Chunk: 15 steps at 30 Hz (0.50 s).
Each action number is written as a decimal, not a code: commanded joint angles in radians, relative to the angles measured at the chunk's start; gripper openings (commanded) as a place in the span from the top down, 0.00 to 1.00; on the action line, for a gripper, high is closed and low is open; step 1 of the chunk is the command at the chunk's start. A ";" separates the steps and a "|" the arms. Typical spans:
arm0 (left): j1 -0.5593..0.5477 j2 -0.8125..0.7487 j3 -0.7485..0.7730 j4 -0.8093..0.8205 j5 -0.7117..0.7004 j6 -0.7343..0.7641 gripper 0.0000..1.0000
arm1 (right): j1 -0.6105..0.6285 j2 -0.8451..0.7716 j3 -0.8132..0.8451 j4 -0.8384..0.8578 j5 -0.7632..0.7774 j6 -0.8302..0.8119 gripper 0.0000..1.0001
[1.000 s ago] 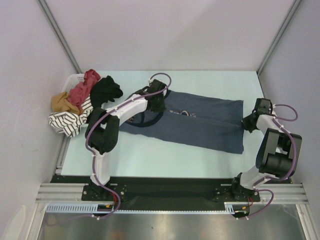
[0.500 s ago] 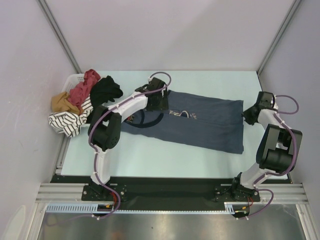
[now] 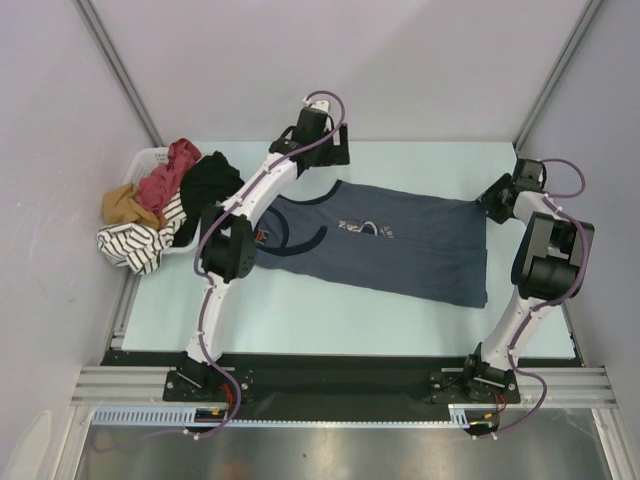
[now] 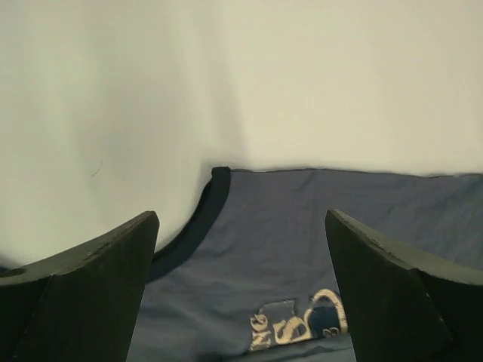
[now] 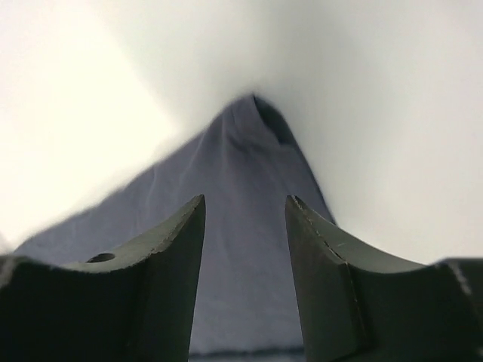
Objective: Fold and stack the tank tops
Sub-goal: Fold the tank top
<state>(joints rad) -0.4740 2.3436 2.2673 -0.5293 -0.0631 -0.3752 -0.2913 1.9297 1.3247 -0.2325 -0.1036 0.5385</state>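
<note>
The blue top [image 3: 400, 250] lies partly folded on the surface [image 3: 430, 160]; the left pincer [image 3: 335, 152] hangs wide open and empty just beyond the top's far strap edge; the right pincer [image 3: 492, 198], jaws parted and holding nothing, sits at the far right hem corner; the red top [image 3: 172, 172] lies crumpled in a heap [image 3: 140, 242] at the left edge.

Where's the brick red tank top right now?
In the top view, the red tank top lies on the left-side clothes pile, beside a black garment.
</note>
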 commanded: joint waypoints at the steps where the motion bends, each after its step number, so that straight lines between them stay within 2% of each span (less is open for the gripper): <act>1: 0.058 0.055 -0.018 0.124 0.109 -0.011 0.03 | 0.012 0.049 0.103 -0.016 0.059 -0.038 0.49; 4: 0.077 0.106 -0.014 0.198 0.193 -0.054 0.05 | 0.023 0.086 0.151 -0.014 0.102 -0.044 0.47; 9: 0.074 0.164 0.020 0.222 0.198 -0.083 0.07 | 0.040 0.135 0.221 -0.048 0.205 -0.078 0.44; 15: 0.066 0.203 0.021 0.242 0.221 -0.140 0.09 | 0.049 0.206 0.281 -0.077 0.208 -0.084 0.52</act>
<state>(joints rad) -0.3939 2.5381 2.2517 -0.3523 0.1192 -0.4683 -0.2501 2.1029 1.5539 -0.2810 0.0658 0.4801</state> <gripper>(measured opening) 0.909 0.498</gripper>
